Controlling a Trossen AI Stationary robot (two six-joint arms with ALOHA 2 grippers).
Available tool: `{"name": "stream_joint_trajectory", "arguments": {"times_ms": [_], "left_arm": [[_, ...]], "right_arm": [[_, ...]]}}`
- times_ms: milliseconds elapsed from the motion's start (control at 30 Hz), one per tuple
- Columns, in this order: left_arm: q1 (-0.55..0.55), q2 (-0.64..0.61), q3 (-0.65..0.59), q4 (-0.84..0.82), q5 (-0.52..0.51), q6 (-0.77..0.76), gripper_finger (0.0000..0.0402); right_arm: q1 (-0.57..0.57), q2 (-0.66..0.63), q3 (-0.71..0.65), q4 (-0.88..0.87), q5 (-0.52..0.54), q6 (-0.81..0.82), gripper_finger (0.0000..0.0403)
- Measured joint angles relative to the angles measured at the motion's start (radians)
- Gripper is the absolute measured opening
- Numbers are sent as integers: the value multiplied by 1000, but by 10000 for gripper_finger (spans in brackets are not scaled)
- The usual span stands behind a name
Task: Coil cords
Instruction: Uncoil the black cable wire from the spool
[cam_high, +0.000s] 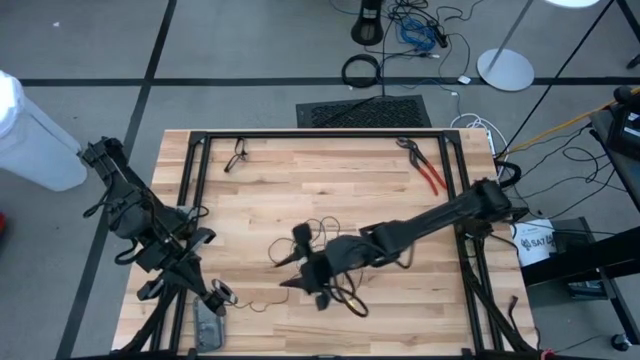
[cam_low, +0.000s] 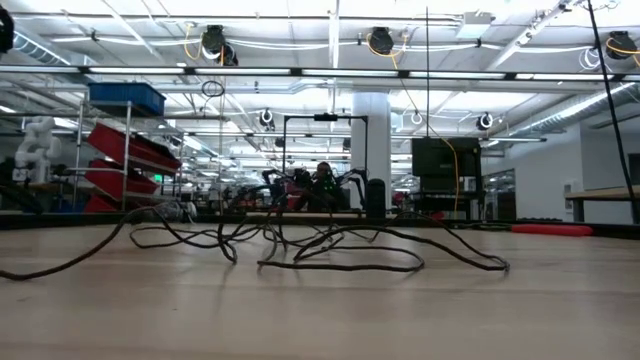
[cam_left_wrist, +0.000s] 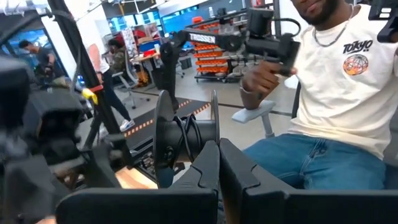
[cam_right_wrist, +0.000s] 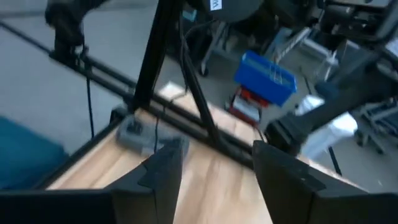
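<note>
The cord (cam_high: 338, 236) is thin and black. It lies in loose, tangled loops on the middle of the wooden table, and the low view shows it flat on the boards (cam_low: 330, 255). My right gripper (cam_high: 292, 262) reaches in from the right and stands open above the left side of the loops. The right wrist view shows nothing between its fingers (cam_right_wrist: 214, 171). My left gripper (cam_high: 218, 295) waits shut at the near left corner, pointing level out past the table (cam_left_wrist: 217, 165). Neither arm shows in the low view.
Red-handled pliers (cam_high: 428, 172) lie at the far right, and a small dark clip (cam_high: 237, 155) at the far left. A grey block (cam_high: 208, 325) sits at the near left edge. Black frame bars (cam_high: 320, 135) border the table. A person (cam_left_wrist: 339, 93) sits beyond the table's edge.
</note>
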Motion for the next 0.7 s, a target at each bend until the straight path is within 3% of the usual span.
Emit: {"name": "stream_joint_trajectory", "arguments": {"times_ms": [433, 700], "left_arm": [[0, 51, 0, 12, -90, 15, 0], [1, 74, 0, 43, -133, 14, 0]], "right_arm": [[-73, 210, 0, 455, -141, 102, 186], [-93, 240, 32, 466, -288, 214, 186]]}}
